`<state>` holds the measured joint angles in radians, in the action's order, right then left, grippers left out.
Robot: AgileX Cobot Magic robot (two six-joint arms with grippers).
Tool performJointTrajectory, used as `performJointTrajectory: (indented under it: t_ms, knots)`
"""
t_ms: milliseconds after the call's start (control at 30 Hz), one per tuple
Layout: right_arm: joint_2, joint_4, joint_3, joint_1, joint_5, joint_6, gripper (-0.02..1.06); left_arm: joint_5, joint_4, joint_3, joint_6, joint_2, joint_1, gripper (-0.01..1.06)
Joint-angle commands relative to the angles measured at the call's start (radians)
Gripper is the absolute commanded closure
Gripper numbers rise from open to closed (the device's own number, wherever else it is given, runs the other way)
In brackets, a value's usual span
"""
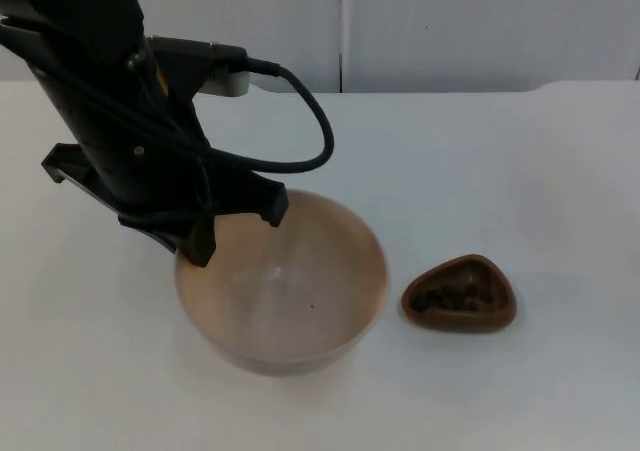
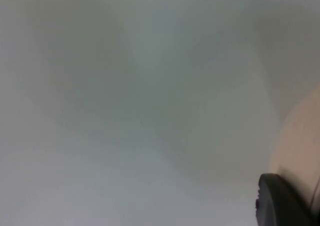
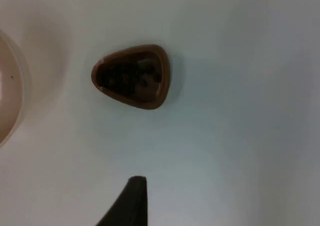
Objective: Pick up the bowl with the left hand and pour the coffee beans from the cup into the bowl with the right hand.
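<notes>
Top view: left gripper (image 1: pixel 236 233) closed over bowl (image 1: pixel 283 283) rim, cup (image 1: pixel 460 294) of beans beyond it. Left wrist: fingertip (image 2: pixel 280 201) beside the bowl wall; already closed on rim; keep holding it. Right wrist: cup ahead of moving right gripper; grip unreadable.

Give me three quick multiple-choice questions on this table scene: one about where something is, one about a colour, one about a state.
1. Where is the left claw?
A. at the bowl's rim
B. over the cup
C. on the bare table

2. What colour is the cup?
A. white
B. brown
C. blue

3. What is the state of the bowl?
A. full of beans
B. upside down
C. upright, nearly empty

Answers: 1 A, its black fingers stand at the bowl's far-left rim. 2 B, the cup is brown, with dark coffee beans inside. 3 C, the pale inside shows just one dark speck.
</notes>
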<state>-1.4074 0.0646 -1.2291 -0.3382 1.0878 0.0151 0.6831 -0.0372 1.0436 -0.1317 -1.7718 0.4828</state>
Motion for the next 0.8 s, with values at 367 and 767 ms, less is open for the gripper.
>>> performJointTrajectory:
  t_ms: [367, 767]
  knots:
    - [-0.215, -0.095, -0.153, -0.164, -0.025, 0.112, 0.02, 0.015, -0.006, -0.002, -0.006, 0.012, 0.005, 1.05]
    - [-0.285, -0.194, -0.139, -0.164, -0.103, 0.179, 0.06, 0.017, -0.004, -0.002, -0.006, 0.012, 0.005, 1.05]
